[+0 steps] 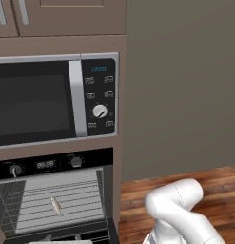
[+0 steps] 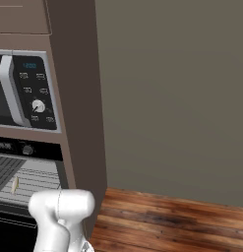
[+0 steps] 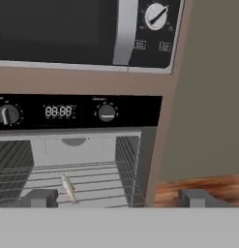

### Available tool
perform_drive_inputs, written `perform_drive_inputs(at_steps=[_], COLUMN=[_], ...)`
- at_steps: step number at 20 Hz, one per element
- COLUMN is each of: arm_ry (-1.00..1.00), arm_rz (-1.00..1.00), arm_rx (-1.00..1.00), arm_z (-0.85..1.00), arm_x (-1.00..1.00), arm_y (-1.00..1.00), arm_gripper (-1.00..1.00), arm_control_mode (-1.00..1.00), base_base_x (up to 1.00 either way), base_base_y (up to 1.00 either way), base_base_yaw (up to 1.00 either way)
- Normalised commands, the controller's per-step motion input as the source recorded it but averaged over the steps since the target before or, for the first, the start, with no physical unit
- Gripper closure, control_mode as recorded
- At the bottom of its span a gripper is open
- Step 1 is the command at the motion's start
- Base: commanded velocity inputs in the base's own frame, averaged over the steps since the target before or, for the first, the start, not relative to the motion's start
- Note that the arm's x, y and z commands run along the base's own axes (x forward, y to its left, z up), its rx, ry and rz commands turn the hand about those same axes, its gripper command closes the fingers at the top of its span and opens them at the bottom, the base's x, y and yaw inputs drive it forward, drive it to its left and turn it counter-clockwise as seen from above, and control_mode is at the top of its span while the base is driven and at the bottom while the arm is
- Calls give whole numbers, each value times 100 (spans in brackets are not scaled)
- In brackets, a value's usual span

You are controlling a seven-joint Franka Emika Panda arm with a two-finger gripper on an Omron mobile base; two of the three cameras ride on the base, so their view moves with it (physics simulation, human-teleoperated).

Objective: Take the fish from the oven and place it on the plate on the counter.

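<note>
pale fish [image 3: 67, 188] mid-rack, oven [image 3: 82, 167] open, hand [image 3: 118, 198] wide

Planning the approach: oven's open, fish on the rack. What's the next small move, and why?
Probably ease the open gripper forward and toward the fish. The fish lies on the wire rack of the oven, off to one side of the midline between the fingertips and farther in.

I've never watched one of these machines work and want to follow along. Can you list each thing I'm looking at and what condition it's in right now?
oven: door open, wire rack exposed.
fish: lying on the oven's wire rack, not yet touched.
microwave: door shut, blue display lit.
gripper: open, holding nothing, in front of the oven opening, short of the fish.
</note>
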Motion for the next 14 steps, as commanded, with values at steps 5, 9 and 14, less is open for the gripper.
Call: perform_drive_inputs(at_steps=[5,9,14], arm_ry=[0,3,-7], arm_rz=[17,6,-3], arm_rx=[14,20,29], arm_z=[-7,3,-7], arm_x=[34,41,59], arm_y=[-25,-18,-2], arm_gripper=[-100,-100,-100], arm_control_mode=[-100,-100,-100], base_base_x=[0,0,0], base_base_y=[0,0,0], base_base_yaw=[0,0,0])
